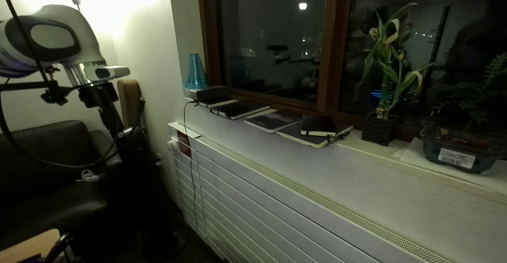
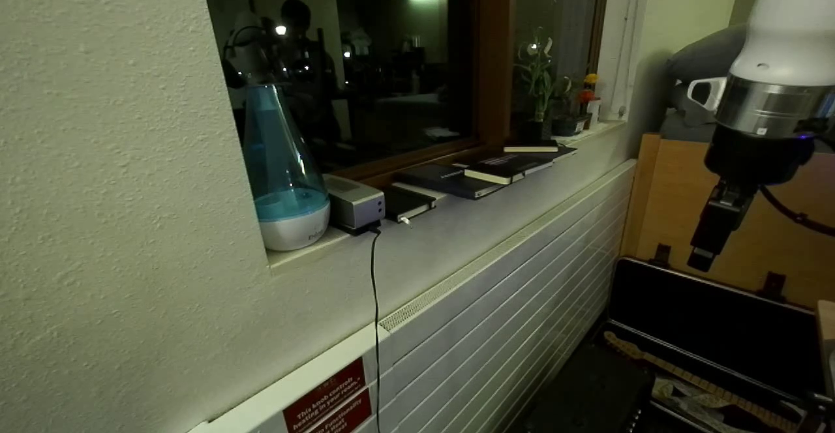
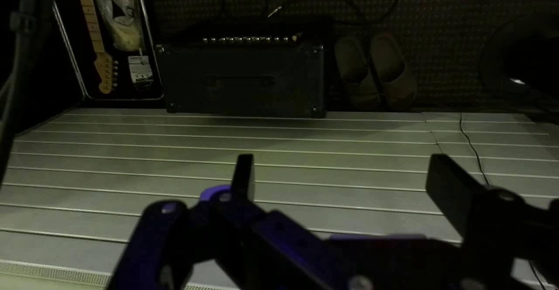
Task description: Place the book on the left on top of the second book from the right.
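Several dark books lie along the white window sill in both exterior views. The leftmost is a small black book (image 1: 217, 103) with pale pages (image 2: 406, 201); it also shows beside the grey box. To its right lies a black strapped book (image 1: 241, 109), then a flat grey book (image 1: 273, 120) with writing. Farthest right is a large dark book (image 1: 295, 133) with a small black book (image 1: 318, 125) on top of it. My gripper (image 2: 701, 260) hangs away from the sill. In the wrist view, its two fingers (image 3: 340, 165) are wide apart with nothing between them.
A blue humidifier (image 2: 290, 179) and a grey box (image 2: 357, 199) with a cable stand at the sill's left end. A bamboo plant (image 1: 378, 130) and a potted plant (image 1: 459, 152) stand right. The window borders the sill; a white radiator (image 1: 277, 207) is below.
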